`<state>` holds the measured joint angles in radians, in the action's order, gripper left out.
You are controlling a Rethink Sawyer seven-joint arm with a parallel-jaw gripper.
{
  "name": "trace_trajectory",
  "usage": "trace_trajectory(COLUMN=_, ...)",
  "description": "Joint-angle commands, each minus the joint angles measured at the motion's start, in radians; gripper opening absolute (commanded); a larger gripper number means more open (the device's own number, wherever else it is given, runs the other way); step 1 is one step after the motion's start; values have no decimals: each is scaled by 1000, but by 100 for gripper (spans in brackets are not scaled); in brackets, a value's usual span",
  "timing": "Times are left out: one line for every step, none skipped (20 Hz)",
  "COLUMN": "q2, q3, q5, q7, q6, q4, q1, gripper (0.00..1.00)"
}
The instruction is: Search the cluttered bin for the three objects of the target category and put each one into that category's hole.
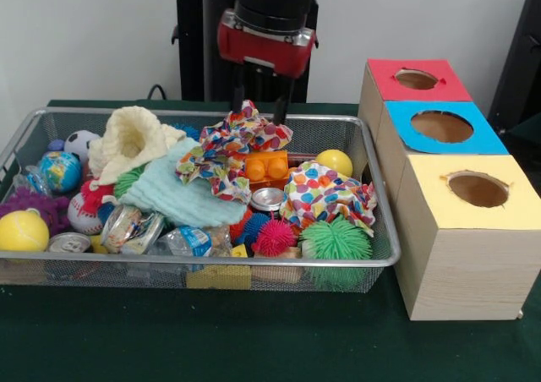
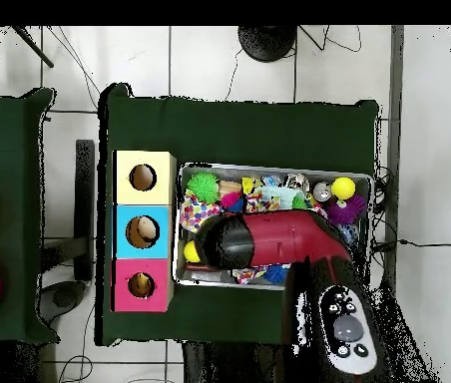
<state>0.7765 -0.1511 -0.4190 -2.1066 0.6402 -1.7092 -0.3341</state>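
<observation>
The silver wire-mesh bin (image 1: 254, 262) sits on the green table, full of clutter; it also shows in the overhead view (image 2: 269, 168). My gripper (image 1: 259, 105) hangs over the bin's far side, open, its fingers on either side of the top of a polka-dot cloth (image 1: 241, 137). I cannot tell whether they touch it. A second polka-dot cloth (image 1: 325, 194), an orange brick (image 1: 266, 166), a can (image 1: 268, 199) and a yellow ball (image 1: 335, 160) lie close by. In the overhead view the red arm (image 2: 259, 241) hides the gripper.
Three wooden boxes with holes stand right of the bin: red top (image 1: 417, 79), blue top (image 1: 442, 127), yellow top (image 1: 478, 189). The bin also holds a cream cloth (image 1: 131, 137), a mint cloth (image 1: 173, 192), a green spiky ball (image 1: 336, 240) and several other balls.
</observation>
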Motion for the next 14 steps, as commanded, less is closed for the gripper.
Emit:
trace_trajectory(q2=-113, q3=33, q5=47, q7=-215, q6=-78, q4=21, q1=50, gripper=100)
trace_trajectory(q2=-121, q3=42, q5=49, q7=-230, q6=-99, q4=21, q1=60, gripper=100)
trace_trajectory(q2=-129, q3=51, q5=57, q7=-245, q6=-115, q4=22, q1=73, gripper=100)
trace_trajectory(q2=-136, q3=61, q5=61, q7=-259, q6=-130, q4=24, q1=86, gripper=100)
trace_trajectory(q2=-145, q3=71, q5=68, q7=-271, q6=-141, q4=28, q1=98, gripper=100)
trace_trajectory(q2=-157, q3=78, q5=76, q7=-278, q6=-156, q4=33, q1=107, gripper=100)
trace_trajectory(q2=-169, q3=87, q5=83, q7=-284, q6=-173, q4=37, q1=116, gripper=100)
trace_trajectory(q2=-181, q3=96, q5=90, q7=-291, q6=-190, q4=42, q1=125, gripper=100)
trace_trajectory(q2=-194, q3=101, q5=99, q7=-290, q6=-208, q4=45, q1=131, gripper=100)
trace_trajectory(q2=-206, q3=116, q5=101, q7=-293, q6=-231, q4=49, q1=143, gripper=100)
trace_trajectory(q2=-220, q3=126, q5=106, q7=-290, q6=-250, q4=53, q1=149, gripper=100)
trace_trajectory(q2=-230, q3=128, q5=115, q7=-277, q6=-260, q4=49, q1=146, gripper=100)
trace_trajectory(q2=-243, q3=135, q5=120, q7=-265, q6=-265, q4=52, q1=147, gripper=100)
trace_trajectory(q2=-255, q3=143, q5=122, q7=-256, q6=-280, q4=51, q1=152, gripper=100)
